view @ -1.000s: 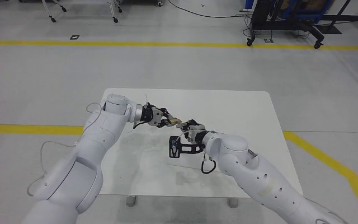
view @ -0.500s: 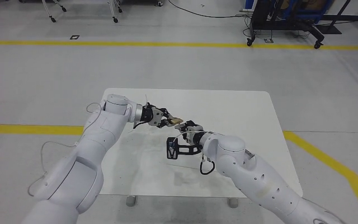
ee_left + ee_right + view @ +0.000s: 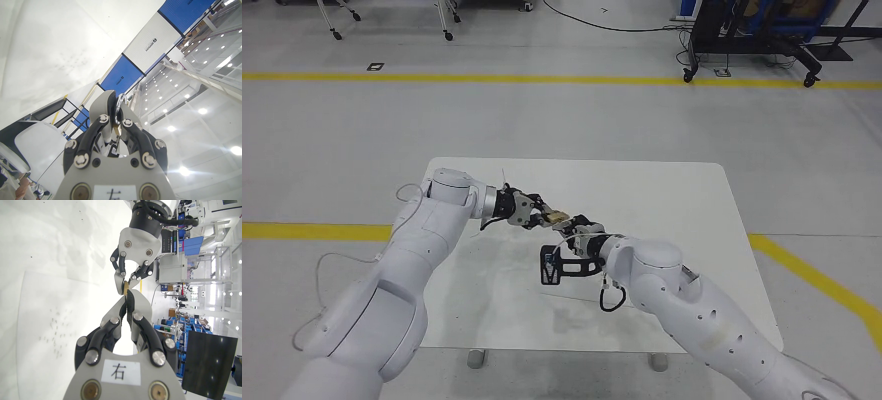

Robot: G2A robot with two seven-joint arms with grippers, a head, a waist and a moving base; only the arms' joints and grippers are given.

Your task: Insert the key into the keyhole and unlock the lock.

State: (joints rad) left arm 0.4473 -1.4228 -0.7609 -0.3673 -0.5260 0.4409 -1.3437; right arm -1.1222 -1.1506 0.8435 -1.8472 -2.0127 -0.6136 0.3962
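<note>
Above the table [image 3: 682, 190], lock [image 3: 125, 289] in left claw [image 3: 545, 214] touches right claw [image 3: 128, 296].

Bright, even light floods the white rectangular table [image 3: 682, 190]; round ceiling lamps [image 3: 202, 110] flare, and straight lines bow near wrist-view edges.

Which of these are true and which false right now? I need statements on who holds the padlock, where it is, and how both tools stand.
1. The left tool grips the padlock. True.
2. The padlock lies flat on the table. False: it is held in the air above the table.
3. The right tool has its fingers spread wide. False: they are closed together, with the tips right at the padlock's brass body.
4. The two tools face each other tip to tip. True.
5. The padlock's shackle is black plastic. False: it is shiny silver metal.
</note>
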